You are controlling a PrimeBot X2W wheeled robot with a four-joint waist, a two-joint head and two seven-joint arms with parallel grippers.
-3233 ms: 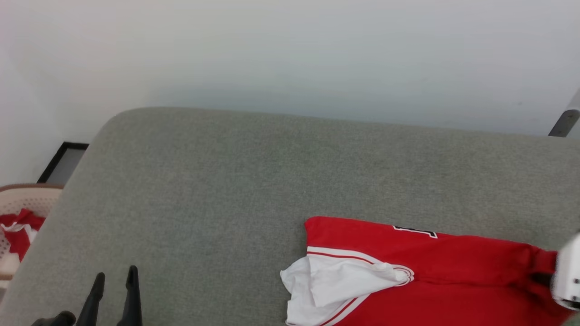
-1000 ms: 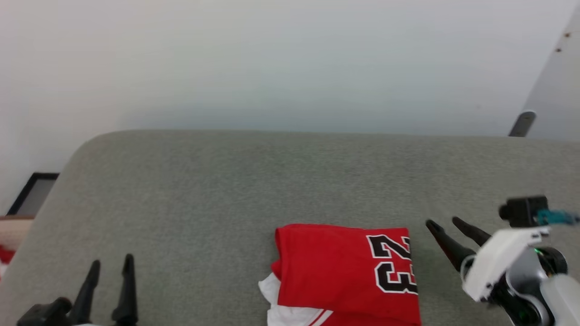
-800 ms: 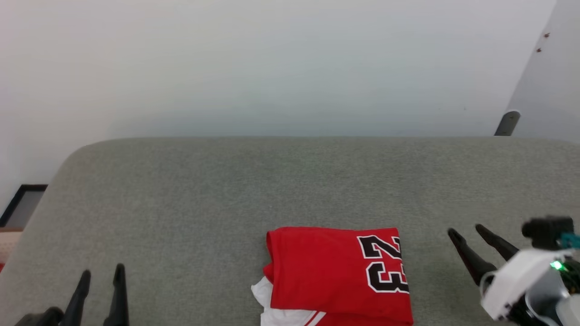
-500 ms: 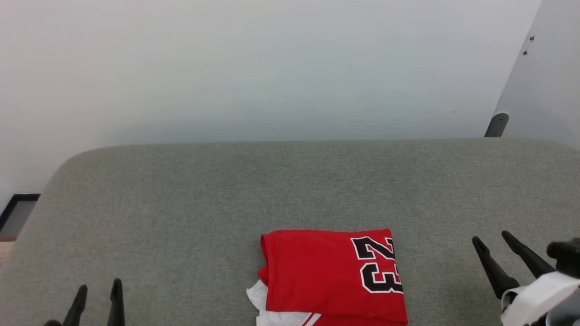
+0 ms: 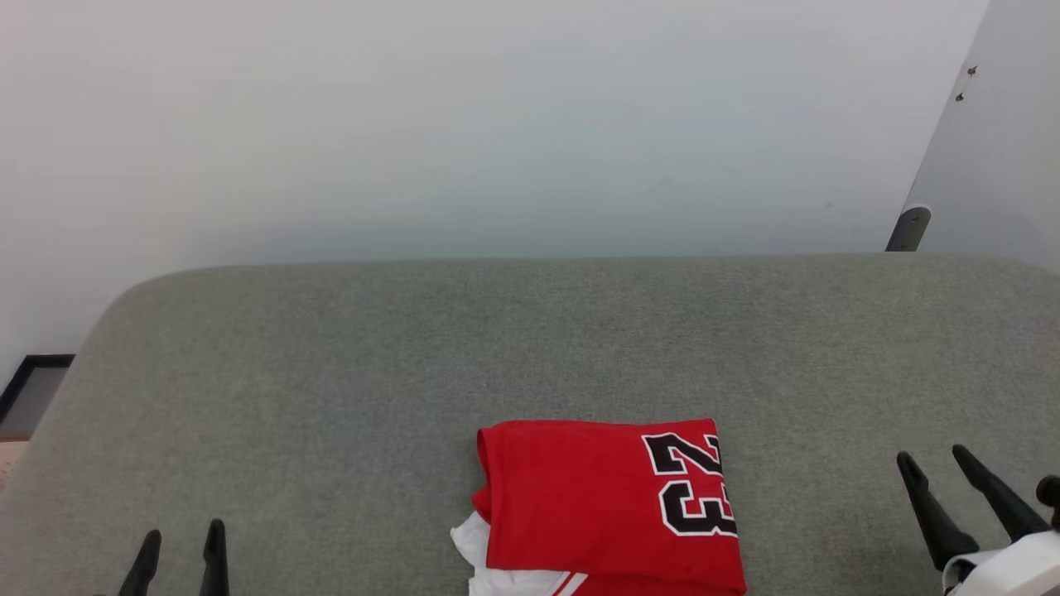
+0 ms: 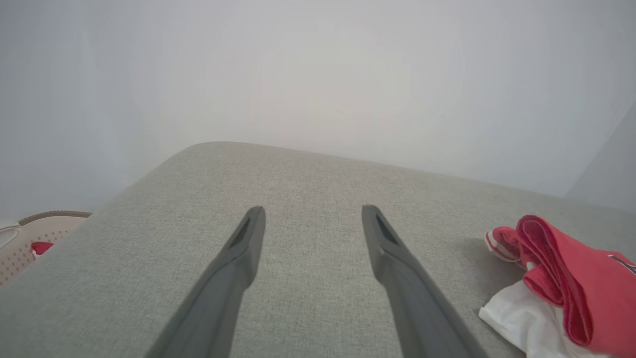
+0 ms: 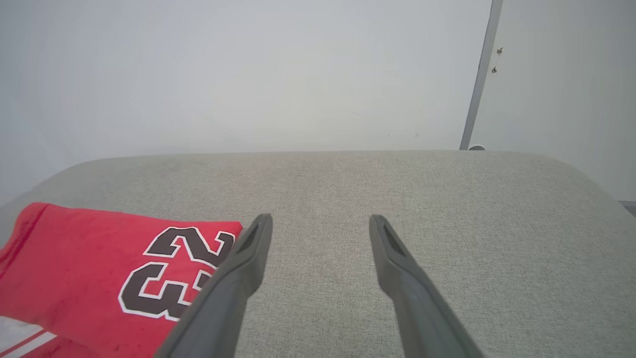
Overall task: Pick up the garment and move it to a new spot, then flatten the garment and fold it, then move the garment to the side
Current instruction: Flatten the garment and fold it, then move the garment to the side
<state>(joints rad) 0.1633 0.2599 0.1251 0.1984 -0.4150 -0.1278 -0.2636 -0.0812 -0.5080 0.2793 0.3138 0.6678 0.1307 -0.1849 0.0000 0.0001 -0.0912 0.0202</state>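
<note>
The garment (image 5: 604, 505) lies folded into a red rectangle on the grey cushion (image 5: 373, 356), a black white-outlined "23" on top and a white sleeve edge poking out at its lower left. In the left wrist view the garment (image 6: 566, 288) shows as stacked red folds at the right; in the right wrist view the garment (image 7: 109, 268) lies at the lower left. My left gripper (image 5: 182, 538) stands open at the lower left, well apart from the cloth. My right gripper (image 5: 932, 463) is open at the lower right, empty, to the right of the garment.
A pale wall rises behind the cushion's rounded far edge. A grey metal post (image 5: 908, 228) stands at the far right. A dark frame (image 5: 25, 389) lies on the floor at the left. A pale perforated basket (image 6: 30, 241) with red cloth sits beyond the cushion's left edge.
The garment went from spread out with my right gripper at its end to folded in half and let go. My right gripper drew back to the lower right; the head camera turned right.
</note>
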